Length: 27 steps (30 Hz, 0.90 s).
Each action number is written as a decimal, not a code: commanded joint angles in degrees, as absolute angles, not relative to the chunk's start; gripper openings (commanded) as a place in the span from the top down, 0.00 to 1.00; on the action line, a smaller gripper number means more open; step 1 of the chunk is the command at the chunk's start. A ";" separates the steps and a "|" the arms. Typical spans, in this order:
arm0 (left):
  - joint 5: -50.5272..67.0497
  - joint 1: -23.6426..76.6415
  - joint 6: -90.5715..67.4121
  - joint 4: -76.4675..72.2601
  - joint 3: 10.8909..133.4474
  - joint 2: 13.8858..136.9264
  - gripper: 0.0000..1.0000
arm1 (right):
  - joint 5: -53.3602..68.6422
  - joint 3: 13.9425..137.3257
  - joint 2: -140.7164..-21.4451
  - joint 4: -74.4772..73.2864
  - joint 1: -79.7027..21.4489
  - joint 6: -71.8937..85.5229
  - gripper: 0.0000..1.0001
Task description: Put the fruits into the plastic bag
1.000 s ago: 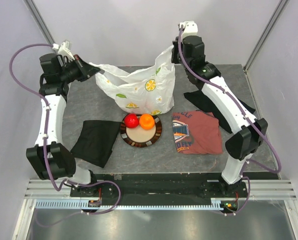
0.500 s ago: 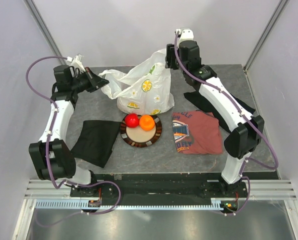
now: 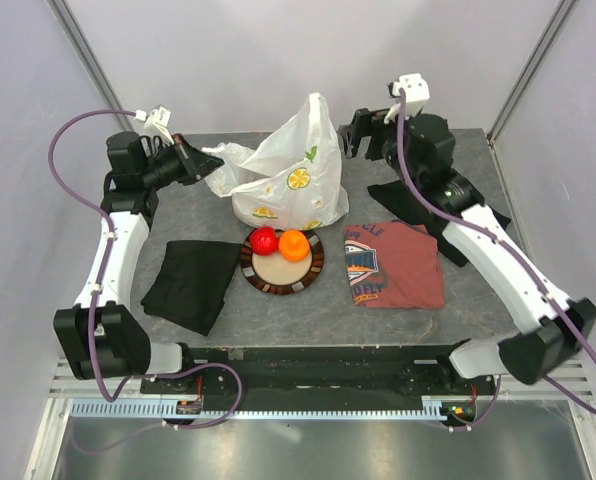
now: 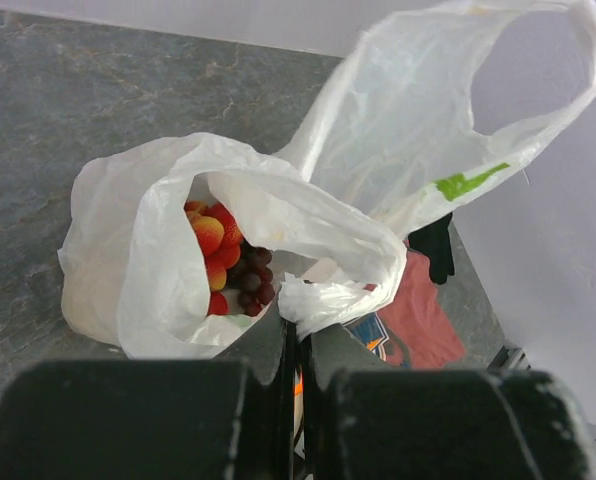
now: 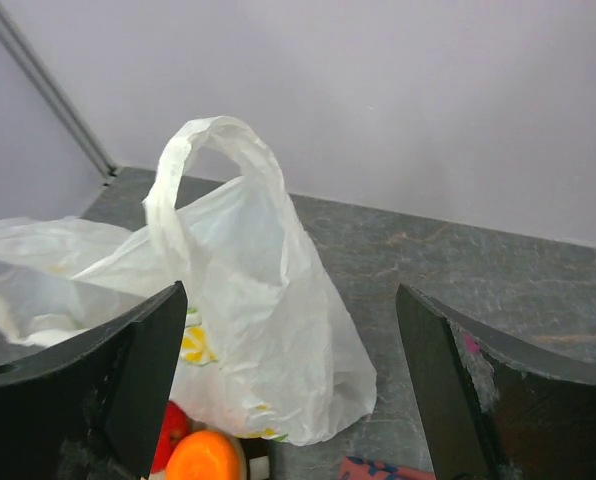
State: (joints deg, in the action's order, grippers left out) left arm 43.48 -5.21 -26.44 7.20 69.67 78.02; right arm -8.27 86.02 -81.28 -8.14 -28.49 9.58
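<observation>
**Plastic bag** (image 3: pixel 283 185): thin, translucent white, crinkled. It stands at the middle rear of the bench (image 3: pixel 178 215). One handle loop (image 3: pixel 313 108) rises upright; the mouth is drawn out to the left.
- Print: yellow-orange citrus slices and green leaves. No wording readable on it.
- Contents seen through the mouth in the left wrist view: small red-yellow fruits (image 4: pixel 210 232) above a dark grape bunch (image 4: pixel 253 285).

**Left tool** (image 3: pixel 200 160): at the bag's left edge, fingers pressed together and pinching the film of the rim.

**Right tool** (image 3: pixel 358 135): just right of the upright loop and apart from it. Fingers are spread wide with nothing between them.

**Red apple** (image 3: pixel 263 240) and **orange** (image 3: pixel 294 243): side by side and touching, on the rear part of the plate (image 3: pixel 281 278), just in front of the bag.

**Plate:** round, beige centre, dark patterned rim.

**Black cloth** (image 3: pixel 190 285): flat, left of the plate.

**Red T-shirt** (image 3: pixel 393 263): folded, right of the plate. It carries a blue-and-white emblem with lettering too small to read.

**Second black cloth** (image 3: pixel 418 205): behind the T-shirt, partly under the right arm.
</observation>
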 commanded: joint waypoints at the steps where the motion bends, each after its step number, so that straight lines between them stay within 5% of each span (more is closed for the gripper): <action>1: 41.84 -5.01 -25.93 7.38 69.96 75.50 0.98 | -3.78 79.03 -73.85 0.78 -31.98 7.82 0.06; 13: 42.10 -5.01 -25.31 8.26 69.96 76.46 0.98 | -11.50 63.64 -78.92 -4.39 -47.72 8.35 0.03; 27: 42.01 -5.18 -25.14 8.61 70.05 76.90 0.98 | -17.32 67.32 -98.61 -8.53 -52.47 12.21 0.03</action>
State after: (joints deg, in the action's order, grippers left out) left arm 42.11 -4.99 -26.35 8.86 69.67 77.21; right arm -14.72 63.90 -96.47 -8.64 -51.96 10.57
